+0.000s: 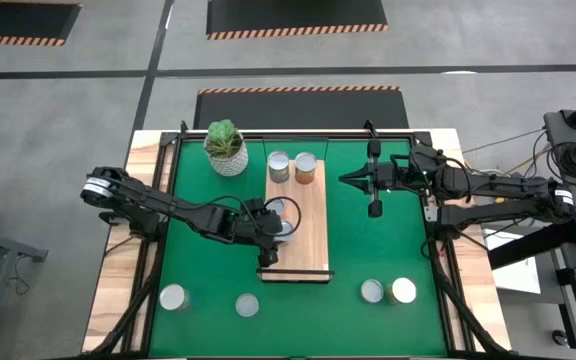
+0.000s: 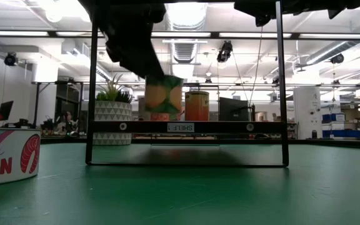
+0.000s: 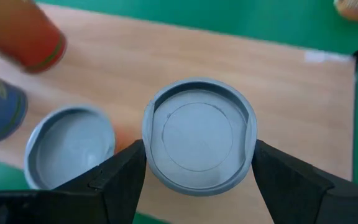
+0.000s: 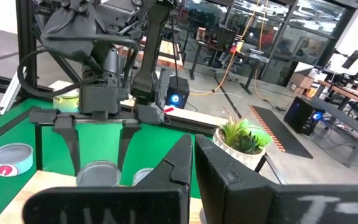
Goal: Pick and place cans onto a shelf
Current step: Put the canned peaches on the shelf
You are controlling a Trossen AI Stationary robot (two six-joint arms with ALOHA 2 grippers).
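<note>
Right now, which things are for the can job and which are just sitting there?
For the job: the held can, the left hand gripping it, the shelf, three cans standing on it, four cans waiting on the green mat, the right hand, shut, beside the shelf.
Just there: the plant pot, the green mat.

can (image 3: 197, 142): matt grey metal top | shelf (image 3: 272, 87): smooth pale wood | mat (image 1: 368, 240): green, perhaps felt

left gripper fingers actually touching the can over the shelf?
Touching. In the left wrist view both fingers press against the sides of the can, with no gap showing on either side, above the shelf.
</note>
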